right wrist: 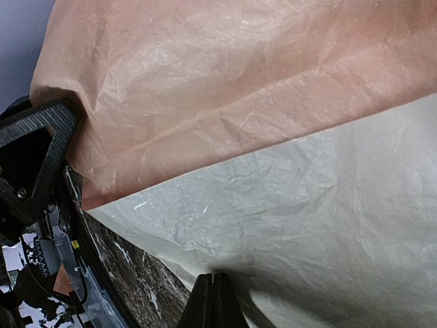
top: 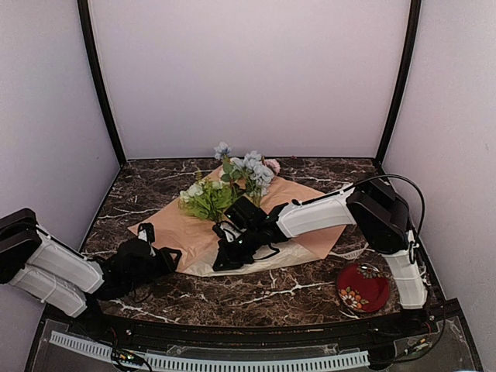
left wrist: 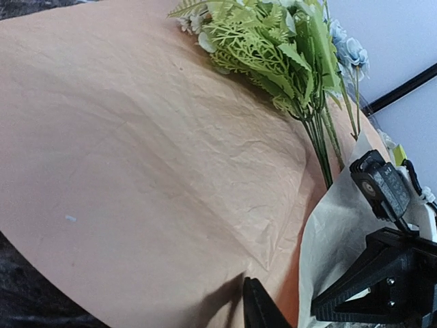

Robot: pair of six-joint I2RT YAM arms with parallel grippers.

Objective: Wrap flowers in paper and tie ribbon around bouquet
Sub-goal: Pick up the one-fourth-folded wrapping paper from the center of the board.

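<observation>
We saw our right gripper (right wrist: 213,295) pinched together, left gripper (top: 167,257) unclear. Tugging the paper (top: 186,229) could spill the flowers (top: 209,198) beyond it.

Robot lab booth: plain pale walls (top: 248,77) at 9, 12, 3 o'clock, black corner posts (top: 99,77), marbled desk (top: 310,291), cable duct (top: 209,360) at 6.
</observation>
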